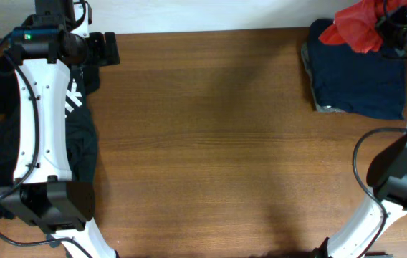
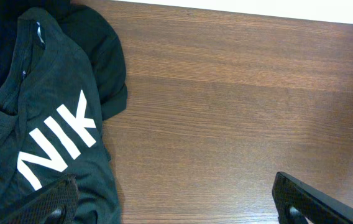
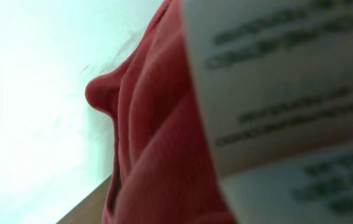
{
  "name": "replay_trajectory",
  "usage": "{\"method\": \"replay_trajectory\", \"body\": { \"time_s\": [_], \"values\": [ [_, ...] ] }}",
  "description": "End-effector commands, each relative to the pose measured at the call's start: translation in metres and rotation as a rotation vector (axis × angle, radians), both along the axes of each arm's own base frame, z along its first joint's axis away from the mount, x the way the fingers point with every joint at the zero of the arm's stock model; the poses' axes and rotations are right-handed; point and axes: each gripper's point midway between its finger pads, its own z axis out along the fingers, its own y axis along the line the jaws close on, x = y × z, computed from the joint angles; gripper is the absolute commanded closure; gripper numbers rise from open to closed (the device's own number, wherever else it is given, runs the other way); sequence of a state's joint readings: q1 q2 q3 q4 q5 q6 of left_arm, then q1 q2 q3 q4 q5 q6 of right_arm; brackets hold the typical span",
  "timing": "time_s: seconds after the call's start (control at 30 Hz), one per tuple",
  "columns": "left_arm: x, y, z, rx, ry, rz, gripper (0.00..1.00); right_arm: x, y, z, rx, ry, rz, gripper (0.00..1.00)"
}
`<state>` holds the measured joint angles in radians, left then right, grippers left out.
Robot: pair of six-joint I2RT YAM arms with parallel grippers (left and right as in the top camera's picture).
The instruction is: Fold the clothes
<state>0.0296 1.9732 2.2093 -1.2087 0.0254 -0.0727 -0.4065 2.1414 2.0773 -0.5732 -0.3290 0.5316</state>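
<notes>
A dark green shirt (image 1: 82,143) with white letters lies crumpled at the left side of the table, partly under my left arm; it also shows in the left wrist view (image 2: 46,124). My left gripper (image 2: 176,208) is open and empty above bare wood beside the shirt. A red garment (image 1: 357,27) hangs bunched at the far right, above a folded navy garment (image 1: 357,79). My right gripper (image 1: 397,25) is against the red garment, which fills the right wrist view (image 3: 158,137) with its white care label (image 3: 276,93); its fingers are hidden.
The wooden table (image 1: 211,143) stretches between the two arms. A white wall runs along the table's far edge (image 1: 211,14). The navy garment lies near the right back corner.
</notes>
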Motion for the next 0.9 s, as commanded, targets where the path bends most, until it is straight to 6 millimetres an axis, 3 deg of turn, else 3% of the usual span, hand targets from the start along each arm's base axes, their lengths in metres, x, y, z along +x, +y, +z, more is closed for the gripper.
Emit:
{"method": "replay_trajectory", "body": {
  "time_s": [0.0, 0.1, 0.17, 0.37, 0.4, 0.5, 0.53, 0.67, 0.87],
  "values": [
    [0.001, 0.002, -0.006, 0.001, 0.012, 0.007, 0.01, 0.012, -0.01, -0.026, 0.025, 0.009, -0.029, 0.96],
    [0.001, 0.002, -0.006, 0.001, 0.012, 0.007, 0.01, 0.016, -0.018, -0.046, 0.067, 0.025, -0.06, 0.96],
    [0.001, 0.002, -0.006, 0.001, 0.012, 0.007, 0.01, 0.007, -0.026, -0.077, 0.098, 0.107, -0.093, 0.96],
    [0.002, 0.002, -0.005, 0.001, 0.008, 0.007, 0.01, -0.024, -0.05, -0.103, 0.128, 0.237, -0.172, 0.96],
    [0.002, 0.002, -0.005, 0.001, 0.007, 0.007, 0.01, -0.031, -0.053, -0.108, 0.139, 0.262, -0.182, 0.93],
    [0.003, 0.002, -0.005, 0.001, 0.004, 0.007, 0.01, -0.057, -0.053, -0.123, 0.163, 0.369, -0.176, 0.27],
    [0.003, 0.002, -0.005, 0.001, 0.004, 0.007, 0.01, -0.068, -0.05, -0.129, 0.17, 0.415, -0.155, 0.21],
    [0.003, 0.002, -0.005, 0.001, 0.004, 0.007, 0.01, -0.115, -0.046, -0.146, 0.249, 0.585, -0.142, 0.15],
    [0.003, 0.002, -0.005, 0.001, 0.004, 0.007, 0.01, -0.134, -0.045, -0.128, 0.224, 0.544, 0.053, 0.2]
  ]
}}
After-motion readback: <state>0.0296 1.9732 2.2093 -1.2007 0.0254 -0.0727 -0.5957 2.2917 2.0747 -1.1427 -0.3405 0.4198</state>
